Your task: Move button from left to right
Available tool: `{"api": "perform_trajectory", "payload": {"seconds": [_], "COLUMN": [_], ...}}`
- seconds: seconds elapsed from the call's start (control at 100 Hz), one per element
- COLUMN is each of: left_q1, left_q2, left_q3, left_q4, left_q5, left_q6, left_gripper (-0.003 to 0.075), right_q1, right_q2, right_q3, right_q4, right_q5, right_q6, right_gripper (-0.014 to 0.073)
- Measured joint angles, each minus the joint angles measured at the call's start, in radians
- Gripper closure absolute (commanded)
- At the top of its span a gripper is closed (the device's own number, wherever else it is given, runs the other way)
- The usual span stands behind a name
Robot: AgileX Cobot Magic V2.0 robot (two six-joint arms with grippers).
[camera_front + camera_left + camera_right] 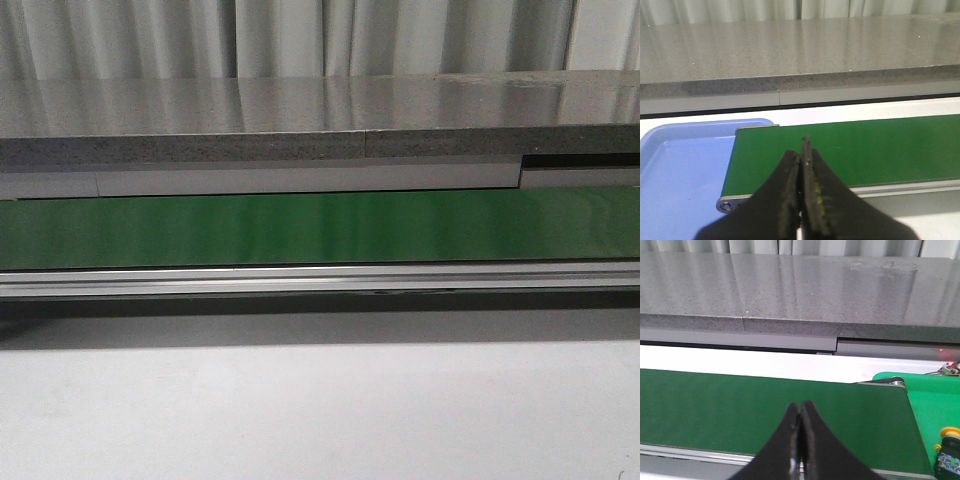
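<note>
Black left gripper (pixel 801 150): rough-faced fingers pressed together, nothing between, hovering above smooth dark green belt (pixel 865 150) near its end roller. Glossy blue tray (pixel 680 170) beside belt end. Right gripper (pixel 800 412): fingers likewise closed, empty, above belt. Button (pixel 948 446), yellow mushroom head, black boxy body, on brighter green surface (pixel 935 400) beyond belt's right end.

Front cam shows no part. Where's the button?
Only the right wrist view shows the button: on the bright green surface past the conveyor belt's end, apart from the right gripper.
</note>
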Motion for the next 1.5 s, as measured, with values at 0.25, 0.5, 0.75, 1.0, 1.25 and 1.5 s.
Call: {"api": "perform_trajectory", "payload": {"seconds": [0.25, 0.5, 0.75, 1.0, 1.25, 1.5], "left_q1": [-0.004, -0.004, -0.004, -0.004, -0.004, -0.004], "left_q2": [0.000, 0.000, 0.000, 0.000, 0.000, 0.000], "left_q3": [0.000, 0.000, 0.000, 0.000, 0.000, 0.000], "left_q4": [0.000, 0.000, 0.000, 0.000, 0.000, 0.000], "left_q5": [0.000, 0.000, 0.000, 0.000, 0.000, 0.000], "left_q6": [0.000, 0.000, 0.000, 0.000, 0.000, 0.000], "left_gripper": [0.0741, 0.0741, 0.0741, 0.0741, 0.0741, 0.0741], "right_q1": [0.000, 0.000, 0.000, 0.000, 0.000, 0.000], "right_q2": [0.000, 0.000, 0.000, 0.000, -0.013, -0.117], "right_q3": [0.000, 0.000, 0.000, 0.000, 0.000, 0.063], "right_q4": [0.002, 0.002, 0.002, 0.002, -0.071, -0.270], "right_q5": [0.000, 0.002, 0.002, 0.002, 0.004, -0.016], "right_q6": [0.000, 0.000, 0.000, 0.000, 0.000, 0.000], "right_gripper": [0.0660, 0.0660, 0.0660, 0.0660, 0.0660, 0.0660]}}
